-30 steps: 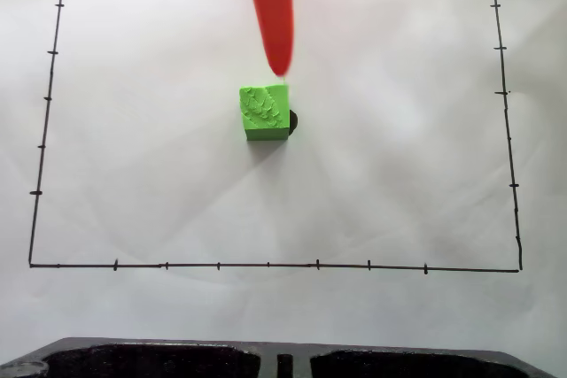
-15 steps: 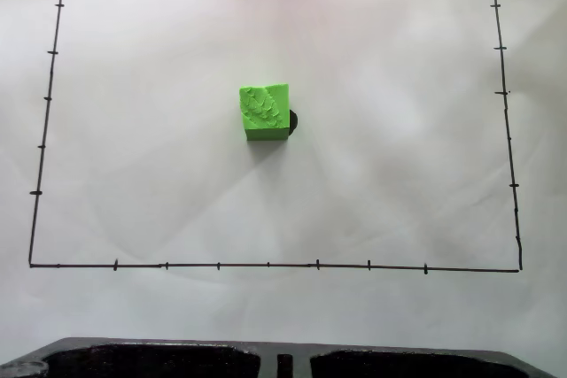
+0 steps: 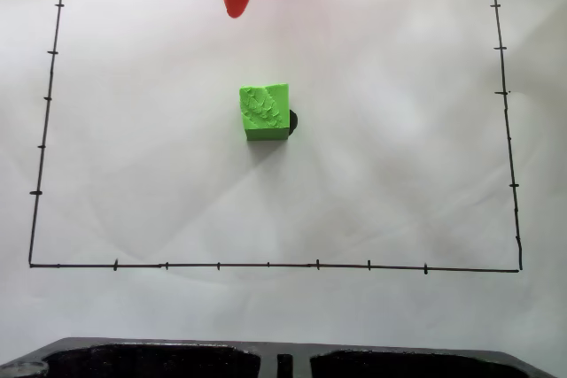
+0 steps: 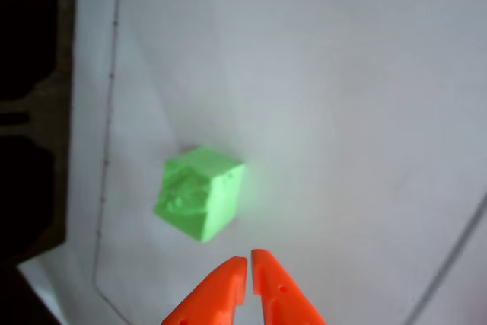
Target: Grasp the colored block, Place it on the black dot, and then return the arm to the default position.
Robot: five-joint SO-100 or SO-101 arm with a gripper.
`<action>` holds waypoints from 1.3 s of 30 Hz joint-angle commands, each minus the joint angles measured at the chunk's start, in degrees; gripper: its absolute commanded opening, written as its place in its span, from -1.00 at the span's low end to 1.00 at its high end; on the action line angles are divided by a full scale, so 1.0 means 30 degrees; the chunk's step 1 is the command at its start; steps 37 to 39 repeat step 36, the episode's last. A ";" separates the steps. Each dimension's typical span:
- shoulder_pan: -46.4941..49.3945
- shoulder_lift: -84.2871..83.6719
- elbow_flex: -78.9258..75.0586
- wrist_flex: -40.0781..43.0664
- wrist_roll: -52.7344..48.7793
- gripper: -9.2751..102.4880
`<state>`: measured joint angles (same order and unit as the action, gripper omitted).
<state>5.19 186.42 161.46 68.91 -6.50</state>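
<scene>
Wrist view shows the orange plastic gripper (image 4: 248, 262) with its two pointed fingers almost touching at the tips and nothing between them. Just beyond sits the small neon-green cube with a bumpy top (image 4: 199, 193), well inside the white paper sheet (image 4: 342, 97). Seen from the fixed view, the cube (image 3: 264, 111) covers most of the black marker dot (image 3: 293, 119) near the paper's middle, apart from the gripper.
</scene>
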 commanded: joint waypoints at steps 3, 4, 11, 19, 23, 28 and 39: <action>0.0029 0.0234 0.0762 -0.1729 0.0117 -0.83; 0.0029 0.0234 0.1025 -0.2256 0.0088 -0.83; 0.0059 0.0264 0.3047 -0.5771 -0.0059 -0.83; -0.0088 0.0264 0.4189 -0.6445 0.0293 -0.83; -0.0410 0.0293 0.4248 -0.6182 0.0938 -0.83; -0.0527 0.0293 0.4248 -0.5918 0.1113 -0.83; -0.0381 0.0293 0.4248 -0.5889 0.1289 -0.83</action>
